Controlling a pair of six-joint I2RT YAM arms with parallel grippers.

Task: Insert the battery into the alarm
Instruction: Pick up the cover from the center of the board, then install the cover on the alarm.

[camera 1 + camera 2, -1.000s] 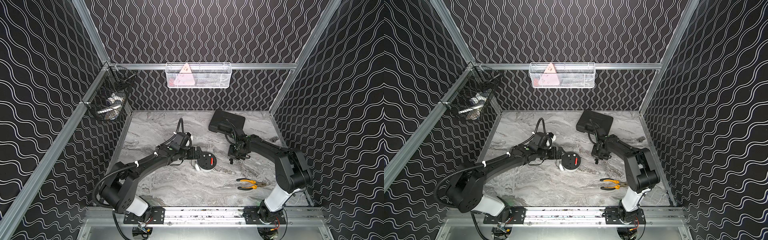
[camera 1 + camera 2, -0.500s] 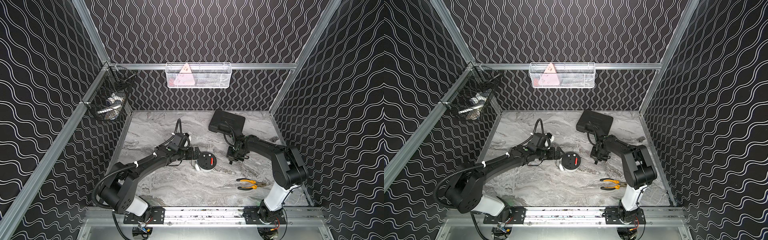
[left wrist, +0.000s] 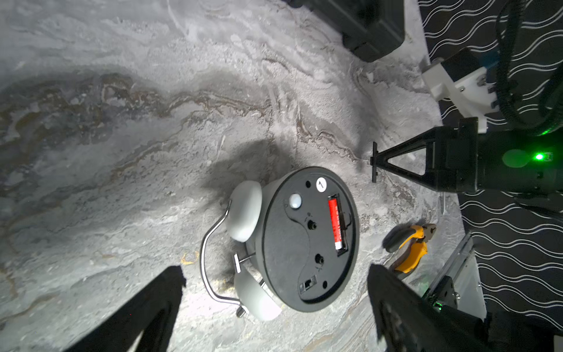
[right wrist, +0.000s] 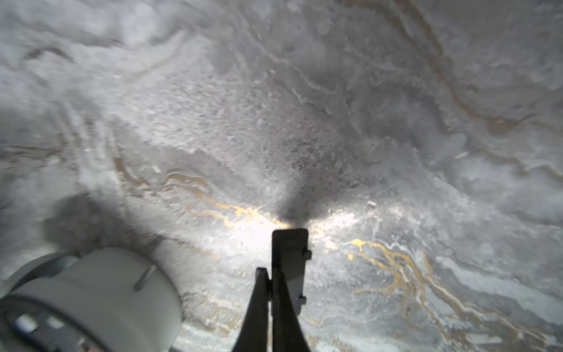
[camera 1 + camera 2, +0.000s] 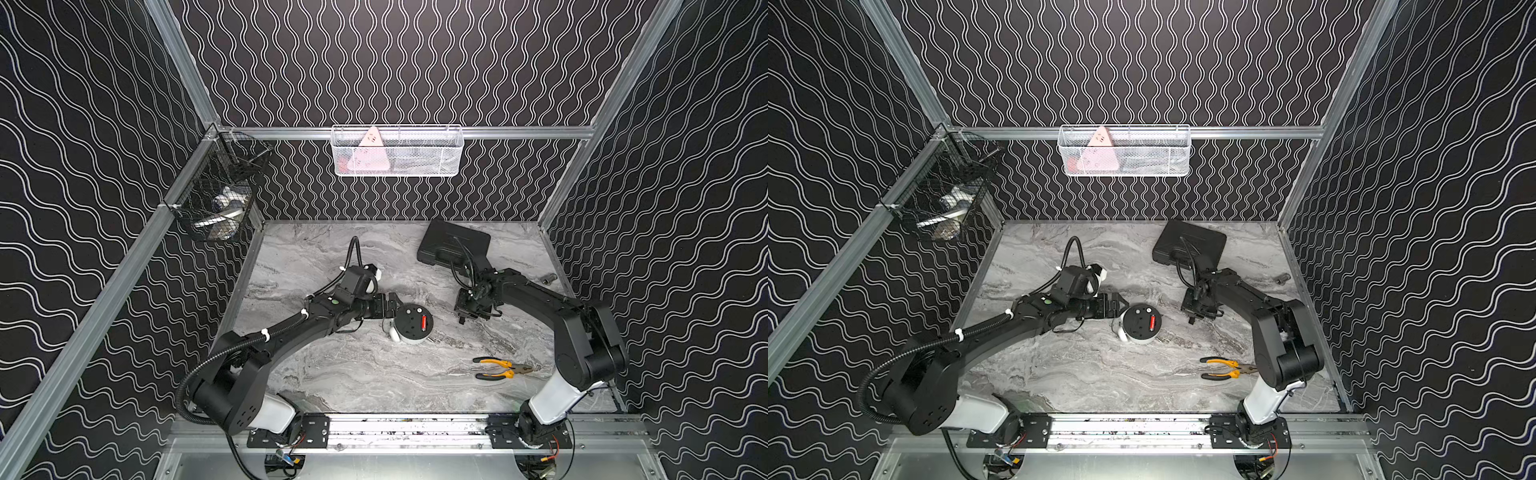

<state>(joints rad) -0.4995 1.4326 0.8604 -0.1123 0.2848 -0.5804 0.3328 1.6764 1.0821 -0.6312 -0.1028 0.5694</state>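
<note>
Since a second ago the right tool (image 5: 462, 318) has drawn its jaws fully together, empty, low over the marbled surface (image 5: 332, 374). A black case (image 5: 453, 247) lies at the back. The twin-bell alarm clock (image 5: 411, 328) lies face down, just before the left tool (image 5: 391, 311), whose jaws stand wide apart. Yellow-handled pliers (image 5: 500, 369) lie near the right arm. The red battery (image 3: 336, 224) sits in the clock's back slot.
</note>
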